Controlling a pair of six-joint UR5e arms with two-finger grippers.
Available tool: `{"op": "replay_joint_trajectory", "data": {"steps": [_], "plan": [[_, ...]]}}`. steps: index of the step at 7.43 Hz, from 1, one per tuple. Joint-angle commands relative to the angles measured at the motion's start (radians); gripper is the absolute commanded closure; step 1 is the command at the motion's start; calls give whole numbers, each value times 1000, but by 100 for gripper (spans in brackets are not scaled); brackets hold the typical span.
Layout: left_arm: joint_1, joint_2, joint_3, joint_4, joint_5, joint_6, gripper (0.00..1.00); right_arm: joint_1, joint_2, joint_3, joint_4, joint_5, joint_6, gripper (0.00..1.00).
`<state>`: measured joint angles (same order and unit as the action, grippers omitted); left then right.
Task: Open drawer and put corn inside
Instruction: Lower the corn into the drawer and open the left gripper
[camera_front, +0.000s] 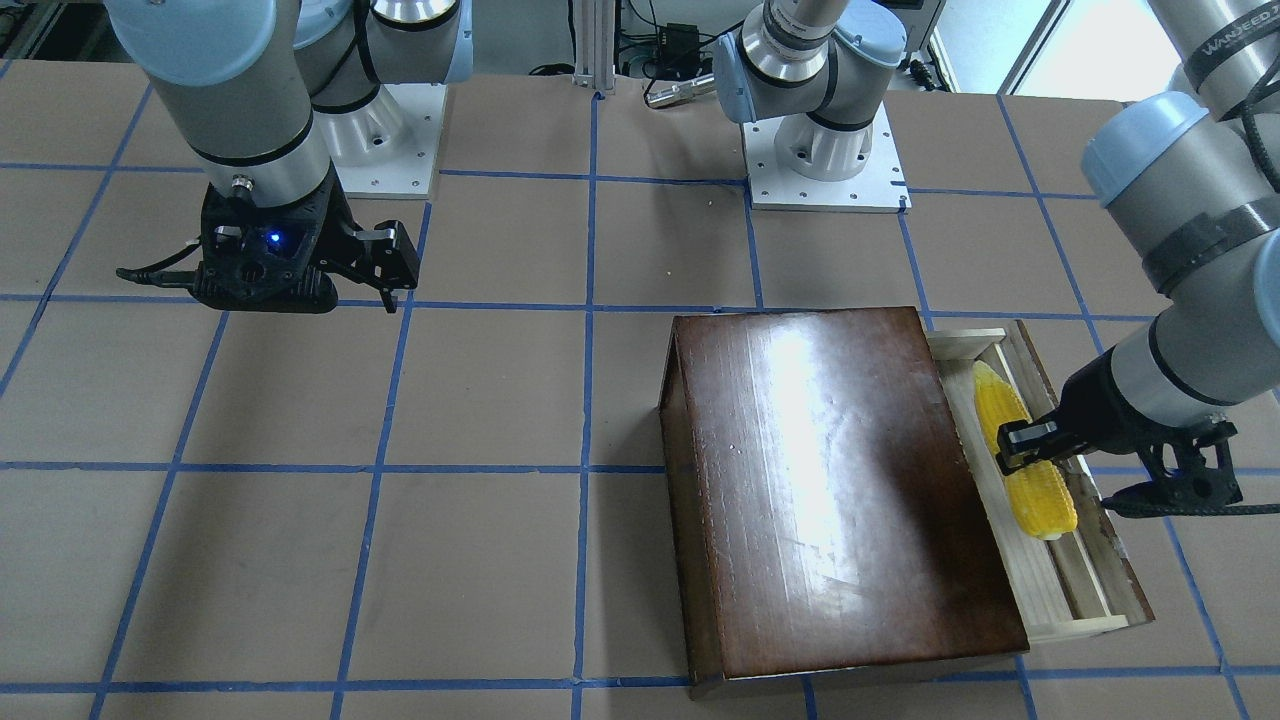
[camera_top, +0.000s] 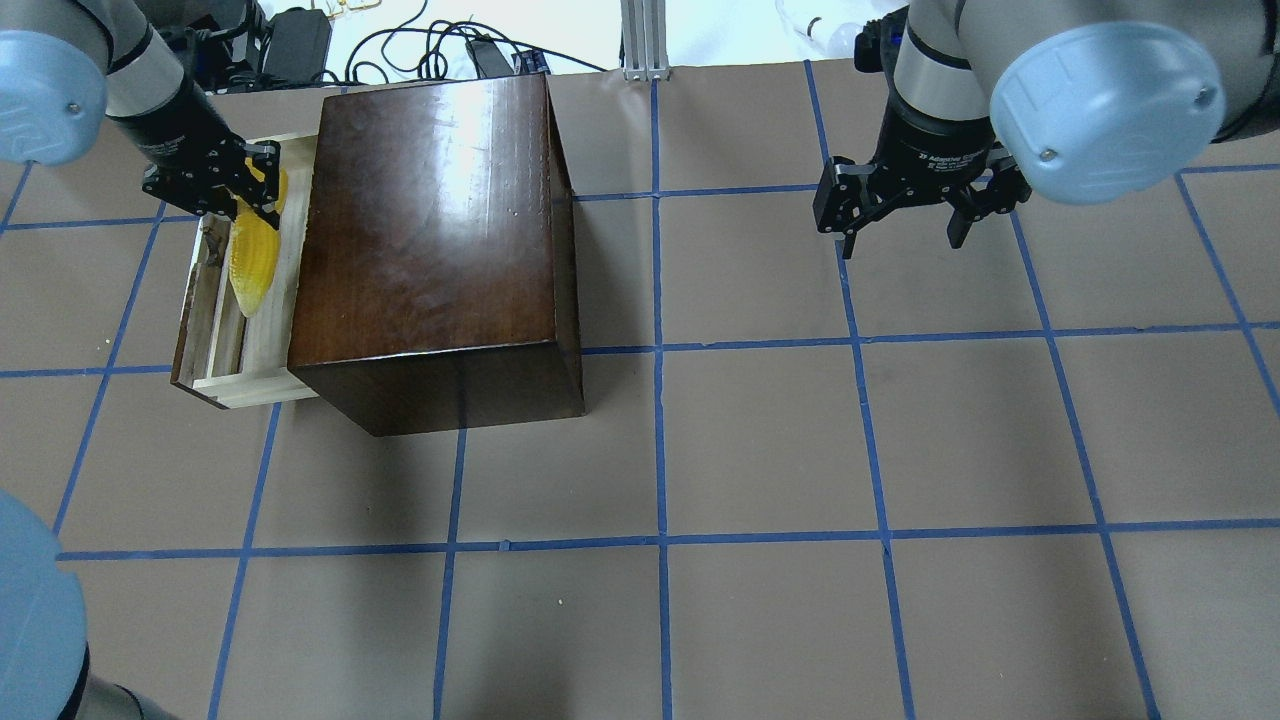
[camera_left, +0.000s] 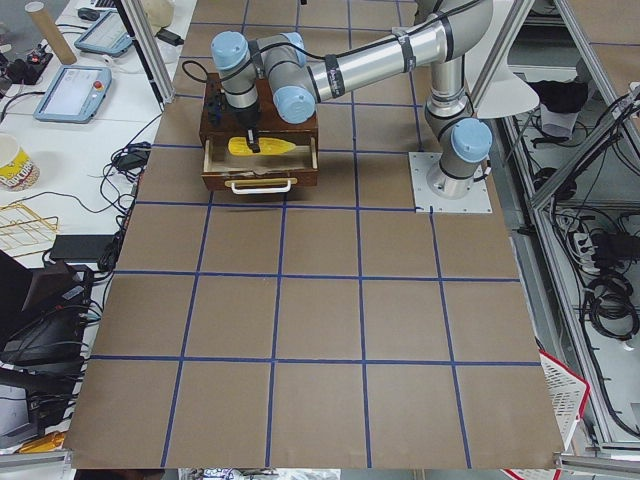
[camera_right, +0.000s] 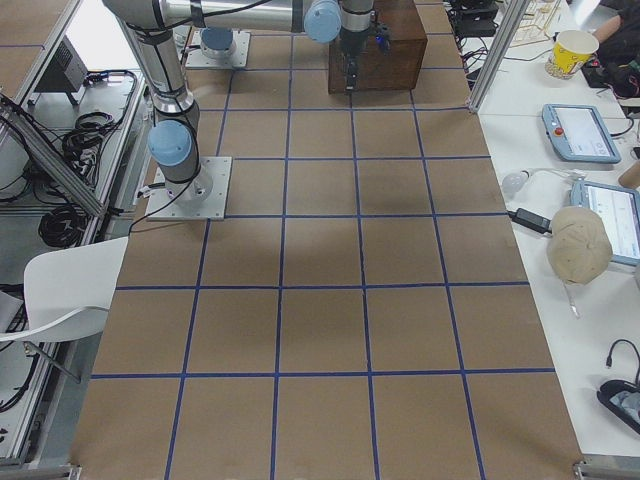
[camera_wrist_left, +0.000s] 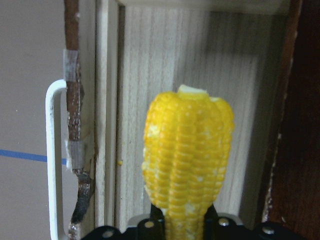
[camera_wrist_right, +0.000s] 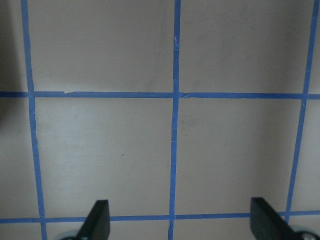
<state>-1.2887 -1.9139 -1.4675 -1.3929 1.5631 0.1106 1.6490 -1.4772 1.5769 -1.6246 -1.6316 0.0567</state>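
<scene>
Left gripper (camera_front: 1020, 452) is clamped on the corn (camera_front: 1042, 508), with the pulled-out drawer (camera_front: 1098, 562) right under it. Right gripper (camera_top: 900, 238) is spread wide, nothing but table (camera_top: 760, 420) below.

1. Corn (camera_wrist_left: 187, 165): bright yellow, rows of kernels.
2. Drawer (camera_front: 1065, 585): pale wood grain inside, worn dark-brown front, white handle (camera_wrist_left: 49, 165).
3. Box (camera_front: 830, 480): glossy dark brown.
4. Tabletop (camera_top: 760, 440): tan, gridded with blue tape.
5. Left gripper (camera_front: 1022, 447) and right gripper (camera_top: 900, 238): black.

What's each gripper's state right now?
Left gripper: closed on the bright yellow toy corn cob over the open pale wooden drawer.
Right gripper: open, holding nothing.
</scene>
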Motion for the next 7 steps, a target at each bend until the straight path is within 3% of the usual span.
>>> {"op": "replay_joint_trajectory", "data": {"steps": [1,2,3,5,7], "plan": [[3,-7,-16,3,5,-2,81,0,0,0,0,-1,0,0],[6,-4,-14,3,8,7,38,0,0,0,-1,-1,0,0],[9,-2,-13,3,2,8,11,0,0,0,0,-1,0,0],[11,10,-4,0,-2,0,0,0,0,0,0,-1,0,0],[8,35,7,-11,0,-5,0,0,0,0,0,-1,0,0]]}}
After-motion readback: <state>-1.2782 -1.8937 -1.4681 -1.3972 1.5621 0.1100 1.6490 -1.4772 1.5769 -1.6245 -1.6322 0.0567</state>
